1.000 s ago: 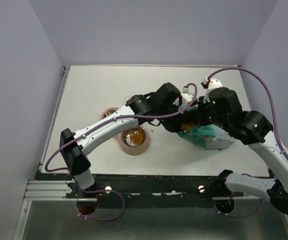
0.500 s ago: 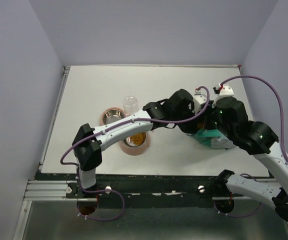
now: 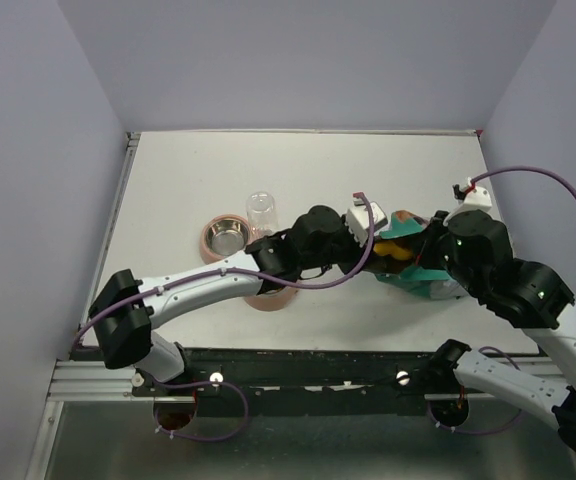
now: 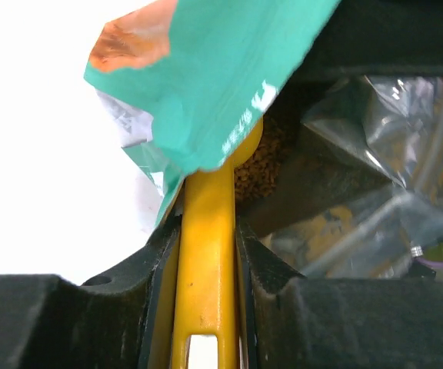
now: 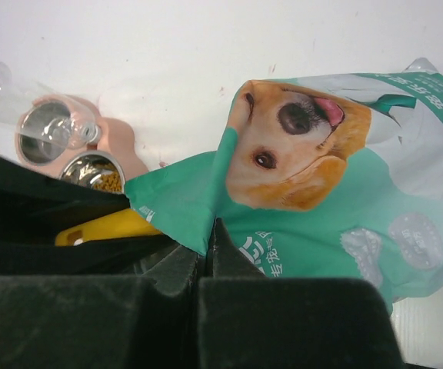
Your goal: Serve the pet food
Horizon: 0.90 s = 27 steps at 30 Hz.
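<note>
My left gripper (image 3: 380,250) is shut on the handle of the yellow scoop (image 4: 210,254). The scoop's head is inside the open mouth of the teal-green bag (image 3: 426,275). Brown kibble (image 4: 261,165) shows inside the bag beside the scoop's head. My right gripper (image 5: 208,229) is shut on the bag's top edge (image 5: 183,207) and holds the mouth open. The bag with its dog face (image 5: 298,138) lies on the table. The scoop (image 5: 106,228) also shows in the right wrist view. More kibble (image 5: 111,183) lies in one bowl.
A pink double bowl stand (image 3: 208,240) sits left of the bag, with an empty steel bowl (image 3: 226,237) and a bowl holding kibble (image 5: 91,171) under my left arm. A clear bottle (image 3: 260,210) stands behind it. The table's right edge lies beyond the bag.
My left arm has turned and now lies across the kibble bowl, with the scoop still at the bag's mouth. My right arm has shifted right, taking the bag's edge along.
</note>
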Each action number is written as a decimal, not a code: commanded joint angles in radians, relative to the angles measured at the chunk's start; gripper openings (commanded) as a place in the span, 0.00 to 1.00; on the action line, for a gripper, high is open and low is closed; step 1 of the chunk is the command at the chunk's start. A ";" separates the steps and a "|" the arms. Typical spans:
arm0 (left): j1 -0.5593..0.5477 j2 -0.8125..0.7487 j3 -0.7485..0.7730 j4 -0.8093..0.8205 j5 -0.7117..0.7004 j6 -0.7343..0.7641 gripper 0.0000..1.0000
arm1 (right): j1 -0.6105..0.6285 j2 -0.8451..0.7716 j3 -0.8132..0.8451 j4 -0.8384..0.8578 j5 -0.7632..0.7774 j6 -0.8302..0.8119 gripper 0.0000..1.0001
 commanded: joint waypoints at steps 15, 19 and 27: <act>-0.063 -0.359 -0.302 0.209 -0.258 0.155 0.00 | 0.004 -0.066 0.035 0.019 0.159 0.104 0.00; -0.068 -0.399 -0.330 0.217 -0.270 0.155 0.00 | 0.004 -0.066 0.043 0.019 0.160 0.101 0.00; -0.081 -0.446 -0.385 0.283 -0.286 0.183 0.00 | 0.004 -0.060 0.055 0.026 0.160 0.097 0.00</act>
